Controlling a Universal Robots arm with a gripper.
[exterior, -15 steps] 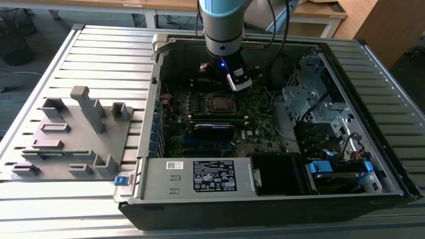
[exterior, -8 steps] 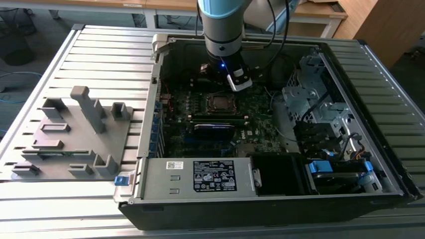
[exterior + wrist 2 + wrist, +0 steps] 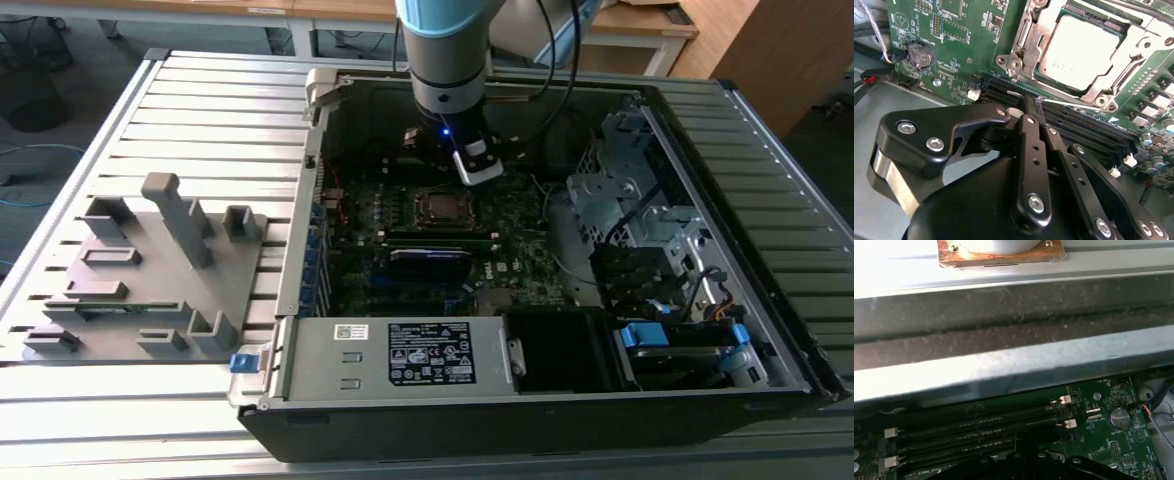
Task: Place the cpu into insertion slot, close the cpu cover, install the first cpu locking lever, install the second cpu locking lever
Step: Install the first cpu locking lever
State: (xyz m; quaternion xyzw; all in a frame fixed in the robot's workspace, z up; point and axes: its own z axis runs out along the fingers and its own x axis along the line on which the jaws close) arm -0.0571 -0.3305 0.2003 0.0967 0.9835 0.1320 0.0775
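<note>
Gripper point(image 3: 1030, 102), fingers pinched together w/ nothing held, hovers over mem slots point(image 3: 1079, 127) mid-motherboard point(image 3: 954, 30); cpu point(image 3: 1079, 50), under cpu cover point(image 3: 1026, 45), lies just beyond tips.

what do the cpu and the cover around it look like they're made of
The cpu: its top looks like dull silver-grey metal, matte, with soft glare, no sharp reflection. The cpu cover: probably stamped sheet metal, brighter silvery finish, seen in its thin bent edges and glints.
</note>
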